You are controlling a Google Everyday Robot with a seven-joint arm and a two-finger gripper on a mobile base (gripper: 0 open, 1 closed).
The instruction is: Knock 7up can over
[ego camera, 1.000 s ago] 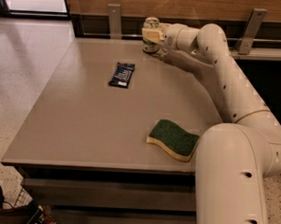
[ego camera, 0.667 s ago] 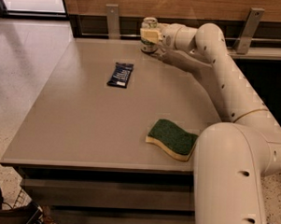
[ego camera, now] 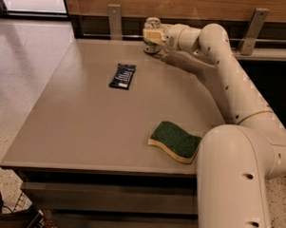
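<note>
The 7up can (ego camera: pixel 151 26) stands upright at the far edge of the table (ego camera: pixel 85 132), just right of its middle. It is whitish with a silver rim, and only its top and lower part show. My gripper (ego camera: pixel 154 37) is at the can, reaching in from the right and covering the can's middle. My white arm (ego camera: pixel 220 76) stretches along the table's right side to it.
A flat dark blue packet (ego camera: pixel 123 75) lies left of the can, nearer to me. A green and yellow sponge (ego camera: pixel 176 141) lies at the near right by my arm's base. A wooden wall with metal brackets (ego camera: pixel 115 19) runs behind the table's far edge.
My gripper and the can have hardly moved at the far edge. The can still stands upright. The packet and the sponge have not moved.
</note>
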